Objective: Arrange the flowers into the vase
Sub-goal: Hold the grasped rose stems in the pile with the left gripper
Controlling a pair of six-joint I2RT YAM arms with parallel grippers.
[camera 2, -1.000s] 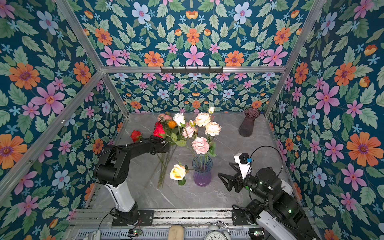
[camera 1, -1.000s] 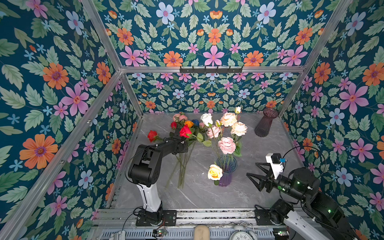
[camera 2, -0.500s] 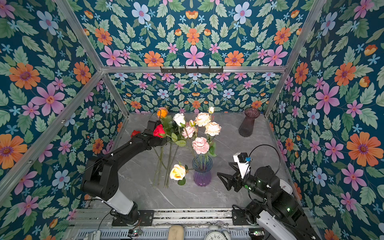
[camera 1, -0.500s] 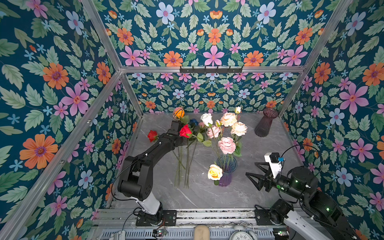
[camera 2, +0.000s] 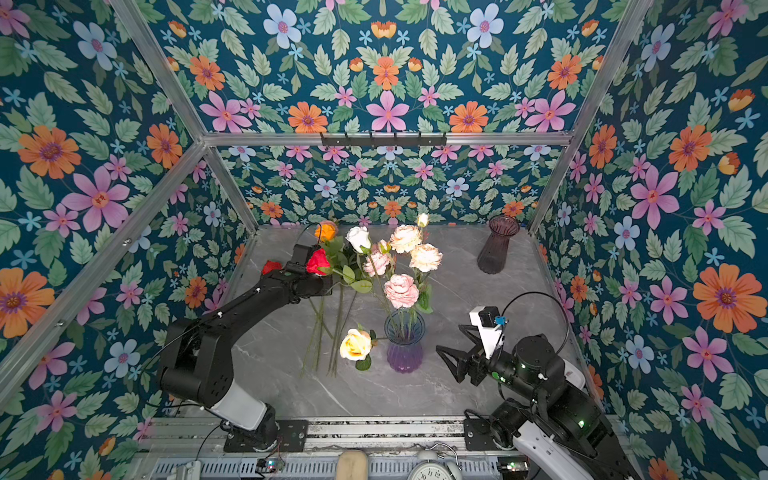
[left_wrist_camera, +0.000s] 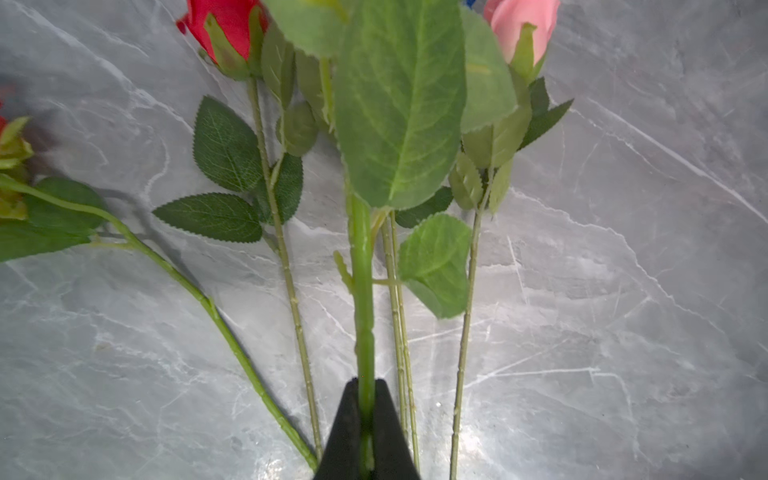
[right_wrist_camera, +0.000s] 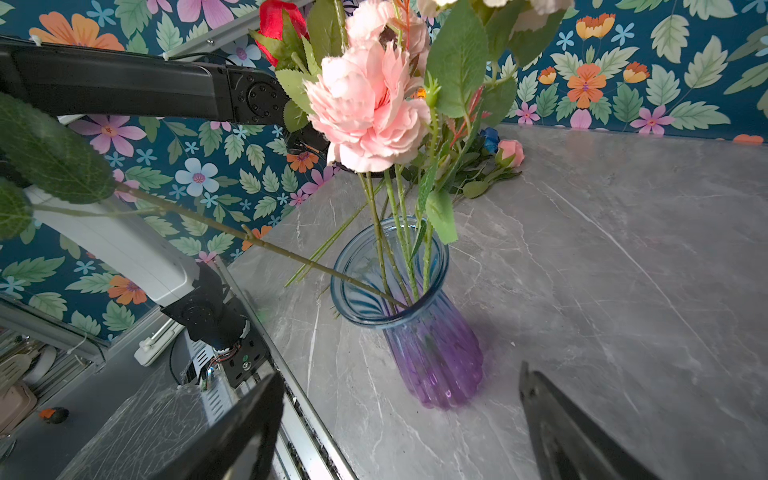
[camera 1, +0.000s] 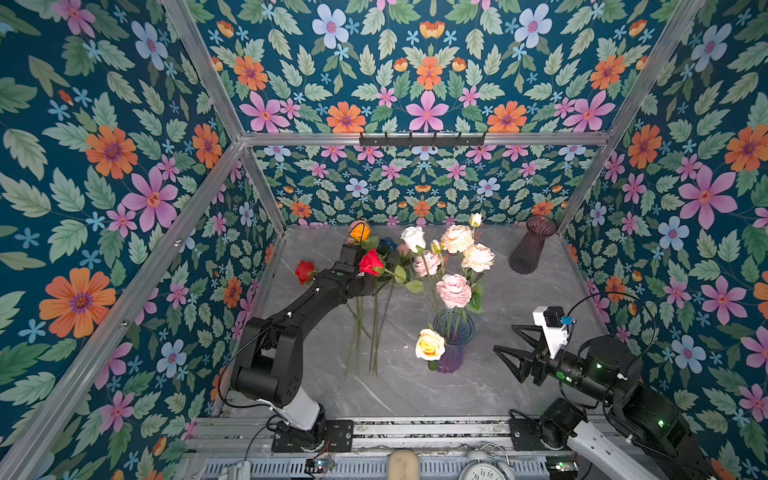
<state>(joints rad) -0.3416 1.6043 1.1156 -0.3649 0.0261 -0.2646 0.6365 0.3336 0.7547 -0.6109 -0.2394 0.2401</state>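
Above table (left_wrist_camera: 623, 291) | left hand (left_wrist_camera: 365, 384) clenched on stem (left_wrist_camera: 361, 291) (bloom hidden by leaf (left_wrist_camera: 399, 104)) | right hand (camera 1: 504, 338) released

Left gripper (left_wrist_camera: 366, 419) fingers (left_wrist_camera: 343, 436): black. Stem (left_wrist_camera: 362, 291) between them: bright green. Beyond the fingers: red rose (left_wrist_camera: 226, 29), pink bud (left_wrist_camera: 525, 25). Vase (right_wrist_camera: 432, 345): blue fading to purple, ribbed. Table (left_wrist_camera: 623, 291): grey, white-veined.

I see a grey marbled tabletop (camera 1: 519, 299). A blue-and-purple glass vase (camera 1: 453, 353) stands upright near its front middle. A dark purple vase (camera 1: 532, 249) stands well apart in the far right corner. Left of the glass vase, loose flowers (left_wrist_camera: 226, 145) lie flat, stems roughly side by side, blooms toward the back wall.
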